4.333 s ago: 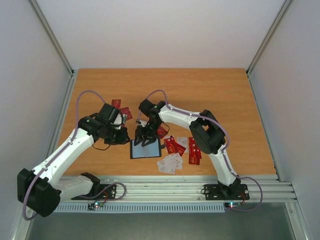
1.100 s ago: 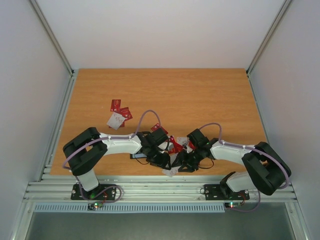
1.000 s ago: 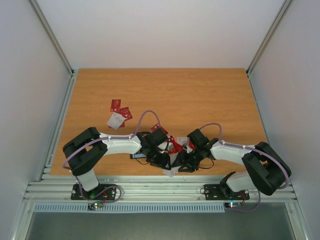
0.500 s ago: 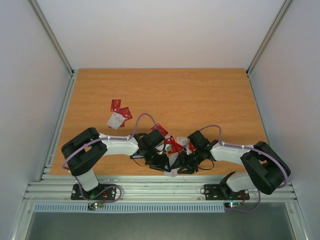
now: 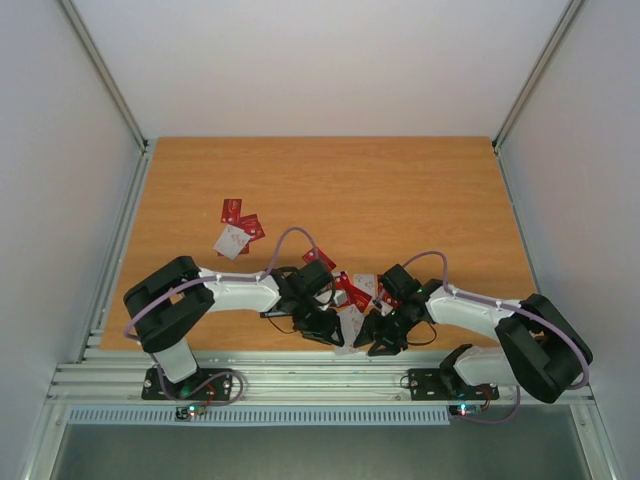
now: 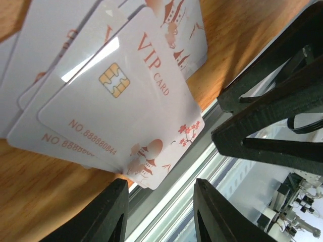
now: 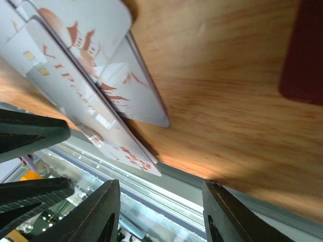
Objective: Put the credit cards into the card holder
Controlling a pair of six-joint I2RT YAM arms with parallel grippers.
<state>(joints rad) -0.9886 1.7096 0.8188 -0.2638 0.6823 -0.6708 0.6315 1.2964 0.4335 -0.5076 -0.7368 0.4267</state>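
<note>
Several white credit cards (image 6: 116, 96) show chips only in wrist views.

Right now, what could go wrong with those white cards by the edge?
The white cards overlap in a fan and poke past the table edge, so a nudge could knock them off, or a grab could lift several. The left pincer and right pincer sit close together and might collide.

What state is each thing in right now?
left hand, open, holding nothing
right hand, open, holding nothing
white VIP cards, fanned and overlapping, corners past the table's near edge
red cards, lying loose on the table
card holder, mostly hidden under the left arm; open or folded cannot be told
</note>
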